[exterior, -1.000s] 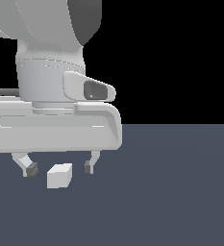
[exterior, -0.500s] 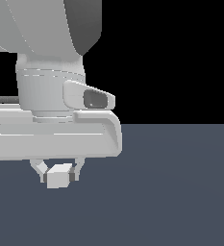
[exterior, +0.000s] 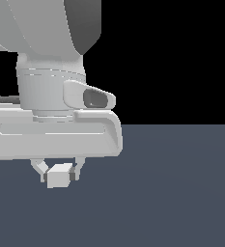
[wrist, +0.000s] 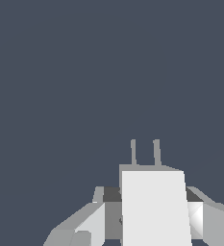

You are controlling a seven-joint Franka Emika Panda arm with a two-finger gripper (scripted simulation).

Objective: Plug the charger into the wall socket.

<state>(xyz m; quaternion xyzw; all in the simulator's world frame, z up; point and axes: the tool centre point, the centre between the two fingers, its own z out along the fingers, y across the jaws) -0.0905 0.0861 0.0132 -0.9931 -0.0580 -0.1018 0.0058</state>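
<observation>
Hand (exterior: pixel 59 174) grips the charger (exterior: pixel 60 175) above bare grey floor (exterior: pixel 172 193).

The white box-shaped charger (exterior: pixel 59 175) sits level, two prongs (wrist: pixel 145 153) projecting.

The gripper (exterior: pixel 59 173) has closed on the charger (exterior: pixel 59 175) since a second ago.

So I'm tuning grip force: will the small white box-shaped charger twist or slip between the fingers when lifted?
The small white box-shaped charger probably stays rigid: flat faces, sharp edges. The gripper clamps its opposite flat sides, so twisting seems unlikely. Its smooth faces might slip under a light squeeze. Its two thin grey prongs look like the fragile part.
</observation>
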